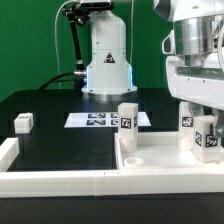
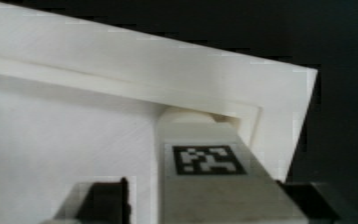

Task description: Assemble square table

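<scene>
The square slab (image 1: 160,160) lay underside up on the bench (image 1: 60,140), toward the exterior view's right, just beside the long white rail (image 1: 60,180). Three legs (image 2: 202,150) stood upright in corners of the slab's rim. The jaws stood either side of one of them, partly open with a sliver of gap showing, so I judged they held nothing. The step in hand looked like fixing this leg into its corner. Next, I reckoned, the hand needed to turn back around this leg, then close on it again to keep screwing.
</scene>
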Motion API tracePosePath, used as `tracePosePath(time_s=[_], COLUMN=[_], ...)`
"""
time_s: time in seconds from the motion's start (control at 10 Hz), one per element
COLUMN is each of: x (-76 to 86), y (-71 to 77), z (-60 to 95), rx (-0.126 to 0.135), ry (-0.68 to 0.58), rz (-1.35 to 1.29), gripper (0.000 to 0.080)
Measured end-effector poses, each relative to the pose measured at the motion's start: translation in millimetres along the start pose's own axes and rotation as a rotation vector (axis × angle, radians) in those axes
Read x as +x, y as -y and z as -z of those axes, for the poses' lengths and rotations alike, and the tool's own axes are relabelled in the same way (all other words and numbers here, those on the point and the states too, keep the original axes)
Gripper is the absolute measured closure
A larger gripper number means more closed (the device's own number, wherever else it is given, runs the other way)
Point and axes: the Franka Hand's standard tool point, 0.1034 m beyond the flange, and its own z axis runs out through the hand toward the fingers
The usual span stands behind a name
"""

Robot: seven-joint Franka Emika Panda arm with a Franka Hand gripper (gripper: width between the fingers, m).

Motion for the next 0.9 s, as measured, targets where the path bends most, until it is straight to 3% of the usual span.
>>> tracePosePath(time_s=[0.1, 0.2, 0.8, 0.9], x=[-1.4, -2.4, -3.0, -3.9], y=[0.3, 1.0, 1.9, 1.4], z=[1.1, 1.9, 2.0, 2.1], rx=[-0.012, -0.015, -0.01, -0.02], ry=[0.006, 0.009, 0.011, 0.01], rz=[0.064, 0.077, 0.534, 0.612], gripper=[0.0269, 0.0188, 0.015, 0.015])
